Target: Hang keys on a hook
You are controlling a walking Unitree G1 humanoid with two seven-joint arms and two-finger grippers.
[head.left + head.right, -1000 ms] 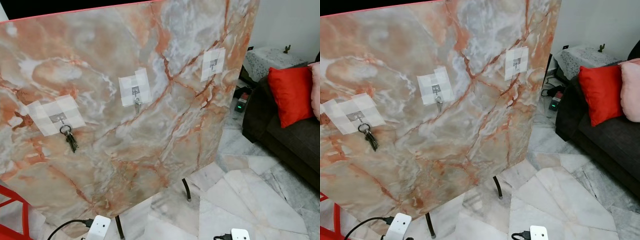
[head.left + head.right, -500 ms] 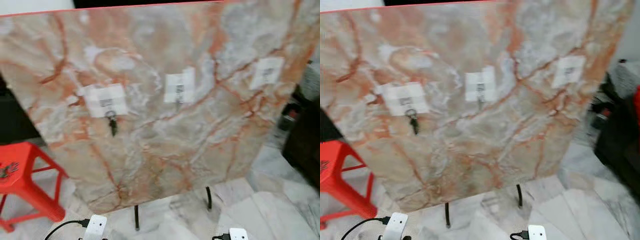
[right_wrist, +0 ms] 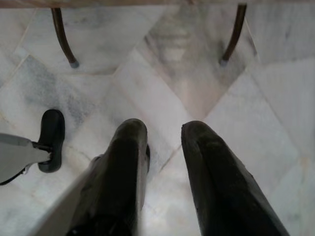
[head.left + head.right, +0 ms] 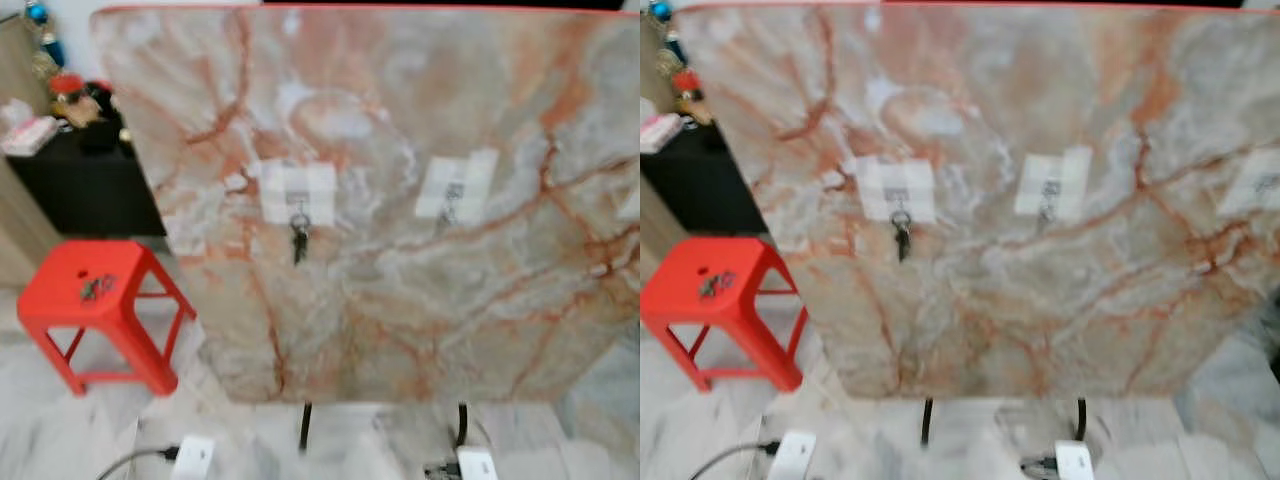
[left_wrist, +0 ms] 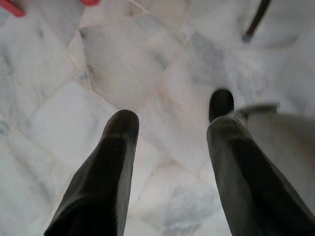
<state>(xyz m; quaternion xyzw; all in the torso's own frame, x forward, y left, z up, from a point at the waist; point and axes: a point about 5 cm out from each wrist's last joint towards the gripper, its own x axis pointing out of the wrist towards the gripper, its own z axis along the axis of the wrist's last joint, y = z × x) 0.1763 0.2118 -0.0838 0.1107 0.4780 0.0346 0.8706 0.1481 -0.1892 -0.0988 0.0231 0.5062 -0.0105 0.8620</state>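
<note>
A large marble-patterned board [image 4: 400,260], veined in orange and grey, stands upright on thin dark legs [image 4: 305,428] over a pale marble tile floor [image 5: 59,88]. Several white adhesive pads are stuck across its face, each carrying a small metal hook. The keys [image 4: 299,238] hang from the hook [image 4: 298,207] on the left pad [image 4: 297,192], a dark ring with the keys dangling straight down below it against the board. The middle pad [image 4: 455,187] lies to the right of it with its own hook, and what hangs there, if anything, is too blurred to tell. A third pad [image 4: 1258,183] sits near the right edge of the board. To the left of the board, on the floor, stands a red plastic stool [image 4: 98,310], and farther left and behind it is a dark cabinet [image 4: 85,190] with small items on top that are too blurred to name. The left gripper [image 5: 170,125] hangs low over the floor tiles with its two black fingers spread apart and nothing between them. The right gripper [image 3: 164,132] also points down at the floor, near the board's legs, its fingers parted by a narrow gap and holding nothing.
</note>
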